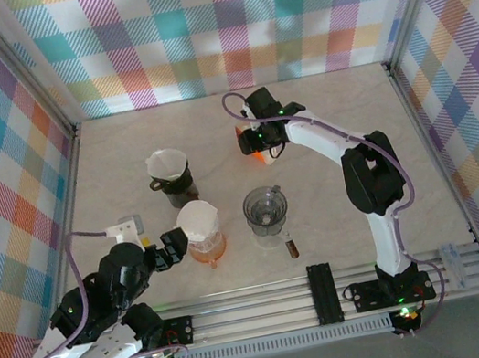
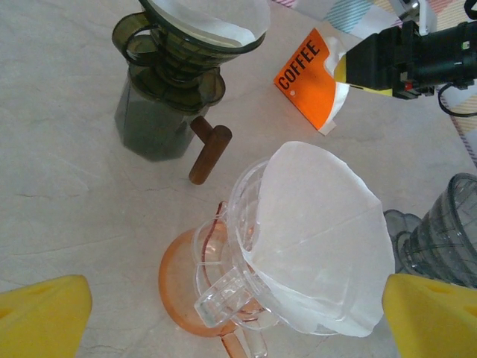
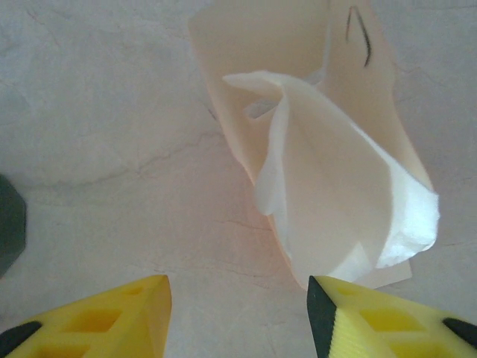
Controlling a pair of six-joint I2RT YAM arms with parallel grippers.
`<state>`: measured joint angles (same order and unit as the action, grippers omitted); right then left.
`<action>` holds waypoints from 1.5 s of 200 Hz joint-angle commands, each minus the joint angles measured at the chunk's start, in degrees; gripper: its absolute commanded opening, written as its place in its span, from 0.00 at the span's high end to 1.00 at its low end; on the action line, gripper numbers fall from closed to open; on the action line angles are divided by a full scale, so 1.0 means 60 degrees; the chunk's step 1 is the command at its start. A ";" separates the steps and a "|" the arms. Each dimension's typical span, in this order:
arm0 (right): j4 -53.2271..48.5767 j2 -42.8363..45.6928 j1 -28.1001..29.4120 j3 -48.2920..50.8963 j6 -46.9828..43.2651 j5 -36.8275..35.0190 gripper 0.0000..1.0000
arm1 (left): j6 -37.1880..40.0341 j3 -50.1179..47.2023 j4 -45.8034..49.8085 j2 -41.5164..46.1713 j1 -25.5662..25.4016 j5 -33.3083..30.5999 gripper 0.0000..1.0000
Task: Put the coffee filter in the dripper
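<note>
Right gripper (image 3: 237,309): jaws spread, holding nothing.
Coffee filter (image 3: 335,194): just ahead of it, offset toward one finger, sticking out of the pouch (image 3: 223,67), long axis slanting away.
Empty dripper (image 1: 266,211): behind this gripper.
Left gripper (image 2: 238,321): spread, empty, well apart from the filter.

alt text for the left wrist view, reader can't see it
A white paper filter sits in a clear dripper on a peach base, framed by the yellow tips of the open left gripper. Behind it are a dark dripper with its own filter and an orange COFFEE packet; a grey dripper shows at right.
</note>
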<state>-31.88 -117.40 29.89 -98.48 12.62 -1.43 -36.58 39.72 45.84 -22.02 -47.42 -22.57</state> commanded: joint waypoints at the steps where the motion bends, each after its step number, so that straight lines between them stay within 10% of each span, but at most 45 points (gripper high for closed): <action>1: 0.0373 -0.0162 -0.0060 -0.0368 0.0006 -0.0362 0.49 | 0.0016 -0.0186 -0.0490 0.0088 0.0103 0.0247 0.00; 92: -0.0224 -0.1104 -0.0074 -0.1618 0.0035 -0.0976 0.58 | -0.0008 -0.0344 -0.0637 0.0098 0.0106 0.0373 0.00; 227: 0.0052 -0.0956 -0.0071 -0.1573 -0.0055 -0.1430 1.00 | -0.0012 -0.0327 -0.0654 0.0030 0.0104 0.0319 0.00; 300: 0.0678 0.0770 -0.0067 -0.0461 0.0196 -0.1117 1.00 | -0.0104 -0.0048 -0.0654 -0.0349 0.0105 0.0505 0.00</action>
<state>-30.48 -119.28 29.78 -103.07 12.82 -9.32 -36.60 38.04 43.29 -23.11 -47.42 -20.43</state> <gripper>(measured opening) 0.064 0.999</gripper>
